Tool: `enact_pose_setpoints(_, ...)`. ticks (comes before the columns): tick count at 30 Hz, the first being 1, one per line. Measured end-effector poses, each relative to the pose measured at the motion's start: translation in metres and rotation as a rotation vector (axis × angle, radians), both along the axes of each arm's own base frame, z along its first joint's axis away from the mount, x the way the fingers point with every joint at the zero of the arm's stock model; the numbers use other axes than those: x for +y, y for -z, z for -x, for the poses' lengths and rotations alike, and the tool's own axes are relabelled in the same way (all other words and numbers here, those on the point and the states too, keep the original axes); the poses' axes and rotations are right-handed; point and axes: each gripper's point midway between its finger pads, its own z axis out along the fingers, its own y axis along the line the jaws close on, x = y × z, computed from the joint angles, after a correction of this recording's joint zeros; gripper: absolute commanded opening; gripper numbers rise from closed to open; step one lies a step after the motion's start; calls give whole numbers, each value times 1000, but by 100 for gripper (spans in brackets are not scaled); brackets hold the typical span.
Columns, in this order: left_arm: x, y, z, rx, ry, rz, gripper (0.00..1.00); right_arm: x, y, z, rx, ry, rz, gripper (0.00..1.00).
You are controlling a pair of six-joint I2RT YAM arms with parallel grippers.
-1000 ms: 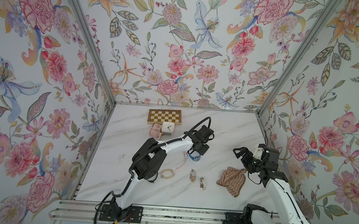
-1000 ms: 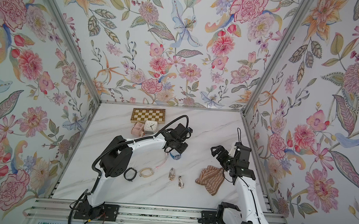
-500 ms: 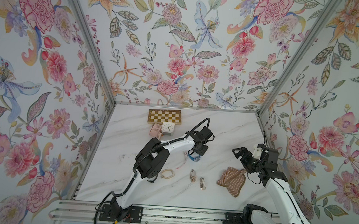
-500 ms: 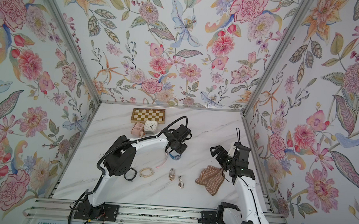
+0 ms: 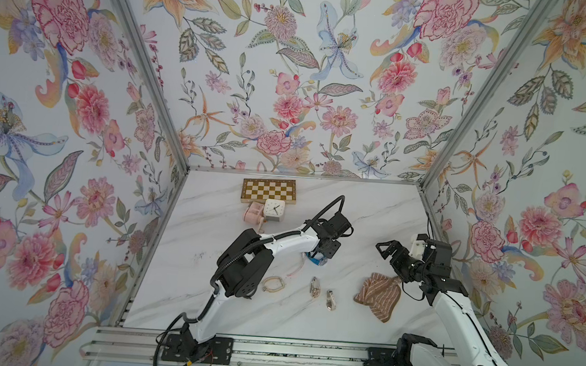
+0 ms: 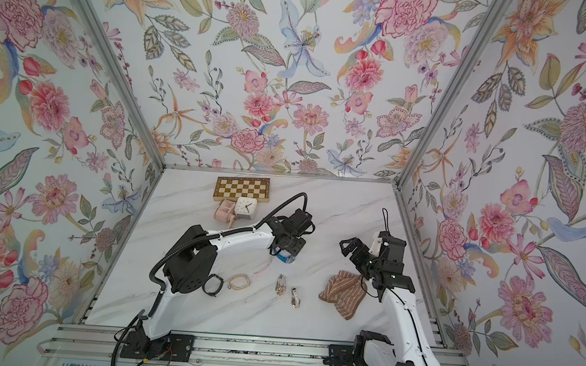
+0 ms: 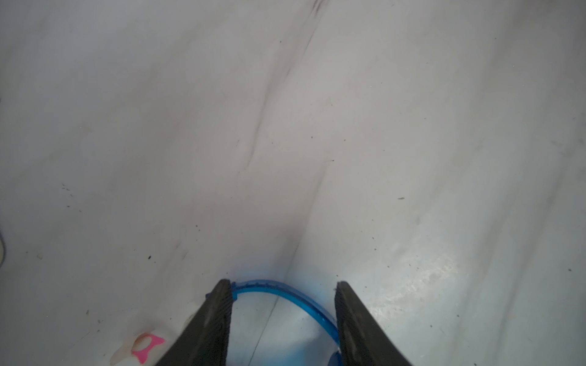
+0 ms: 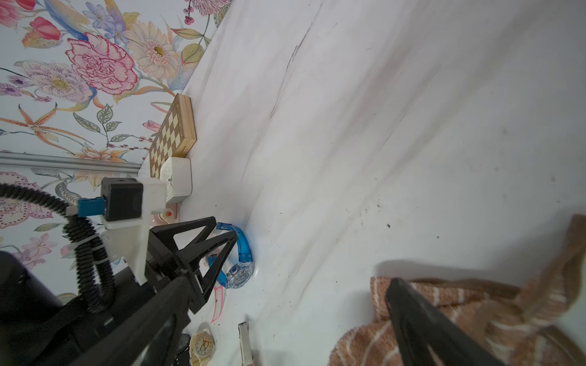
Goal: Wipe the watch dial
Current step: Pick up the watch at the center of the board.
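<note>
blue watch [image 7: 269, 285] dial out of frame, L wrist — cloth [image 8: 475, 304] edge cropped

My left arm [image 5: 291, 242], right arm [image 5: 455, 315]: white shells, black joints; ribbed black cable [image 8: 92, 269]; black truss fingers [image 7: 209, 329]; blue plug [image 8: 90, 206], white mount [image 8: 152, 196].

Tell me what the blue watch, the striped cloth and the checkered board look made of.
Blue watch: plastic, probably; translucent glossy strap, clear case.
Striped cloth: soft woven or terry fabric, matte; it slumps in folds.
Checkered board: likely wood, smooth; pale grain-like side edge.
</note>
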Motion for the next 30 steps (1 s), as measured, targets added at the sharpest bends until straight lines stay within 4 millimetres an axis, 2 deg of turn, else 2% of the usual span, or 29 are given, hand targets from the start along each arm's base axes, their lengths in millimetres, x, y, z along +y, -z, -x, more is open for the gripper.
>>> enact_pose_setpoints(4,0,-14,0,-20,-18,20,42,2,-1,1,-1,-10,-8,99)
enact_pose_setpoints(9,0,-11,7,15,-27,25,34,5,-1,1,-1,-19,-13,99)
enact_pose_setpoints(13,-3,-8,17,53,-17,28,34,6,-1,1,-1,-25,-15,100)
enact_pose_setpoints(19,-10,10,29,110,10,0,34,7,-2,2,-3,-31,-20,100)
enact_pose_setpoints(30,-4,41,35,177,10,-83,32,9,-5,3,-14,-39,-27,100)
